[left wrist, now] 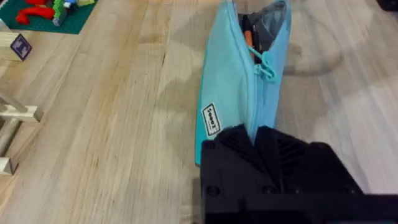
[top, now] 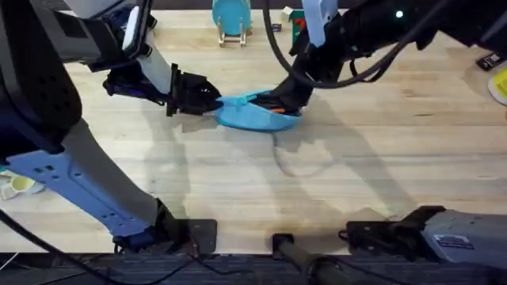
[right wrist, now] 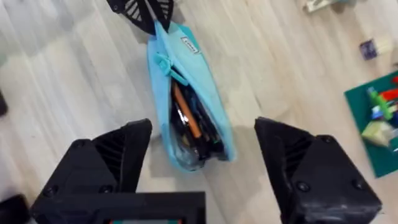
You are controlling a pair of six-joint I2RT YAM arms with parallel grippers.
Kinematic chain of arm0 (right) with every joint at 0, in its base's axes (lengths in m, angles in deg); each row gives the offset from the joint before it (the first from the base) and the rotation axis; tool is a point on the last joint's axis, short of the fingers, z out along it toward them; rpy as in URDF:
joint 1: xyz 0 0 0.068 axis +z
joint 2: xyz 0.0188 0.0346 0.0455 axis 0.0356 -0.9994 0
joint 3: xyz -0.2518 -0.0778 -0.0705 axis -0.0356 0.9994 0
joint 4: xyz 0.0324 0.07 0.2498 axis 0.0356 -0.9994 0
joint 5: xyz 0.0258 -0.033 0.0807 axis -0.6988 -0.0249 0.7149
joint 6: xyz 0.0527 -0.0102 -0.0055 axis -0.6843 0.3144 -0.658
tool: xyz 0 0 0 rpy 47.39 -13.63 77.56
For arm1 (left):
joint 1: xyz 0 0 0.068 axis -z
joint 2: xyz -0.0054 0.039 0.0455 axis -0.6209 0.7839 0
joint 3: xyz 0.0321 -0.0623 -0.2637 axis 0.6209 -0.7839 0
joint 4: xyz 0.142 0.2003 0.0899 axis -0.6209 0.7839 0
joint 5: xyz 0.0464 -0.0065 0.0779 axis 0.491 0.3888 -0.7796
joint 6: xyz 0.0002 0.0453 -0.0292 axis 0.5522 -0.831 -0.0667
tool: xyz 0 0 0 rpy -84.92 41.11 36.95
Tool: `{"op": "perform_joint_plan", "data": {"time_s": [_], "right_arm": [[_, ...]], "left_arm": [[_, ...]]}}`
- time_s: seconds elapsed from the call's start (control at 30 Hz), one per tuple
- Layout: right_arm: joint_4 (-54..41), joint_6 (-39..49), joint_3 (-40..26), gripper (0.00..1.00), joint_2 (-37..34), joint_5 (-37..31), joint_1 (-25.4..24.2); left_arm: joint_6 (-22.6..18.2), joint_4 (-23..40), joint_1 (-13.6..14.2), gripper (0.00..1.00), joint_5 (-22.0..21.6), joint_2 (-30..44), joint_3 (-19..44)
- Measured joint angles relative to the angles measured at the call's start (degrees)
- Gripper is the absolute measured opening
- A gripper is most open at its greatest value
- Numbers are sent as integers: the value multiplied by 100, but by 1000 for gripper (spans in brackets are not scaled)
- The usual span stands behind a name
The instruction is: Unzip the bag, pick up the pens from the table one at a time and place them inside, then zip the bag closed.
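Near half of the light wood plank table (top: 333, 190) is bare; open passage there. Mid-table the light blue fabric pencil pouch (top: 255, 115) blocks the way, with the black left gripper (top: 207, 98) clamped on its left end and the black right gripper (right wrist: 202, 168) spread wide above its open end. Teal round stand (top: 230, 17) crowds the far edge.
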Motion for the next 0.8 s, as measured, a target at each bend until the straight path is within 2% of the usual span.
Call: {"op": "perform_joint_plan", "data": {"time_s": [0.27, 0.43, 0.8], "right_arm": [[58, 965, 0, 996, 0, -17, 29], [60, 1547, 0, 996, 0, -17, 234], [-194, 2026, 0, 992, -133, -18, 598]], "left_arm": [[0, 0, 0, 42, 0, -2, 0], [0, 0, 0, 42, 0, -2, 0], [0, 0, 0, 42, 0, -2, 0]]}}
